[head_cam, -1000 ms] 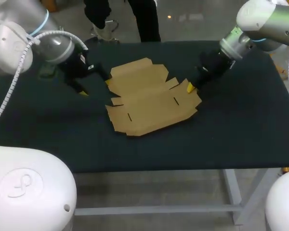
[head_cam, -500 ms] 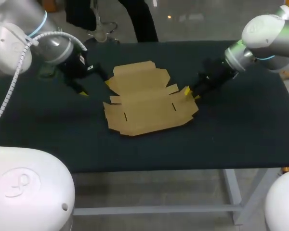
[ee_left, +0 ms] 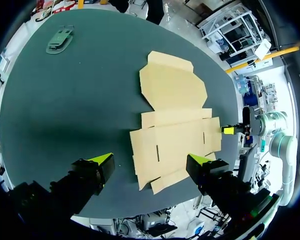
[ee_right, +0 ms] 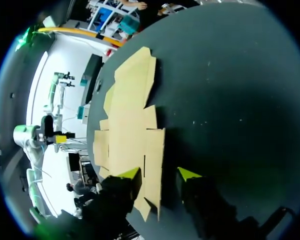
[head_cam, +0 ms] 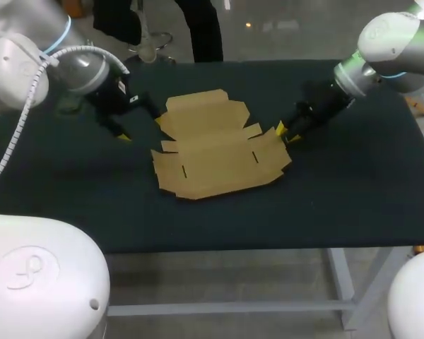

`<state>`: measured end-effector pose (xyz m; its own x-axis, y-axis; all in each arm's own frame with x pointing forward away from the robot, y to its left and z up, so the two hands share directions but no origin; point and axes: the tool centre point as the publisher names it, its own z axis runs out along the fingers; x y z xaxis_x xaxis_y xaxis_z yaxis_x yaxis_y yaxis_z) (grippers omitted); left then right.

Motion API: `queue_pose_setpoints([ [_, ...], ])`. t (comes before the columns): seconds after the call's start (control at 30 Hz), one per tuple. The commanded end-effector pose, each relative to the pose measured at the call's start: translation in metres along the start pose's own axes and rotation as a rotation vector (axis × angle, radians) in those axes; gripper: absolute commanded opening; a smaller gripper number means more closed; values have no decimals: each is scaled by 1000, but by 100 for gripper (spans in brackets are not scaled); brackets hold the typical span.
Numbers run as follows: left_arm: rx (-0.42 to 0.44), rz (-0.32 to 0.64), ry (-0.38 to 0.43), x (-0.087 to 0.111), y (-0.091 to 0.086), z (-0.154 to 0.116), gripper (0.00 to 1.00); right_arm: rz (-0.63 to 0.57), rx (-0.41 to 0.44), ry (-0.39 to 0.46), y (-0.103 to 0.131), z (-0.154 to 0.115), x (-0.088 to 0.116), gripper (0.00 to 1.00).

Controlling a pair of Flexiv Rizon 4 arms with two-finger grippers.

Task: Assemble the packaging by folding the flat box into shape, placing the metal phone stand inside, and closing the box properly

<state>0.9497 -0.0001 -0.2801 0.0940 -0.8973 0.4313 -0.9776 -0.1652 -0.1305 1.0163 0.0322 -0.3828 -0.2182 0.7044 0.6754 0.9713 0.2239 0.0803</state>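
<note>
The flat brown cardboard box lies unfolded in the middle of the dark table, seen also in the left wrist view as the box and in the right wrist view as the box. My left gripper hovers at its left edge, open wide, holding nothing. My right gripper is at the box's right flap, open, with the flap's edge between its fingers. The green metal phone stand lies flat near the table's far left corner.
The dark table has bare surface to the right of the box and along the front edge. My left arm hangs over the back left part, near the stand.
The box slid a little left and turned with the right gripper on its flap. The right gripper then opened and drew slightly back to the right. The left arm kept still.
</note>
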Motion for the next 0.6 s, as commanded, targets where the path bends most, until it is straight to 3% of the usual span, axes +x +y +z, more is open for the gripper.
queue_pose_setpoints([
  [0.03, 1, -4, -14, 3, -1, 0, 100, -17, 260, 13, 17, 9, -5, 48],
  [0.3, 10, -6, -20, 4, 1, -1, 100, -39, 321, 13, 17, 21, 1, 42],
  [0.33, 11, -7, -20, 3, 1, -1, 100, -41, 323, 14, 16, 22, 2, 38],
  [0.4, 13, -8, -20, 2, 2, -2, 100, -43, 325, 17, 15, 23, 3, 22],
  [0.43, 13, -8, -19, 2, 2, -2, 100, -44, 326, 20, 14, 23, 3, 2],
  [0.6, 17, 0, -17, 1, 2, -2, 100, -39, 303, 41, 6, 23, 4, 0],
])
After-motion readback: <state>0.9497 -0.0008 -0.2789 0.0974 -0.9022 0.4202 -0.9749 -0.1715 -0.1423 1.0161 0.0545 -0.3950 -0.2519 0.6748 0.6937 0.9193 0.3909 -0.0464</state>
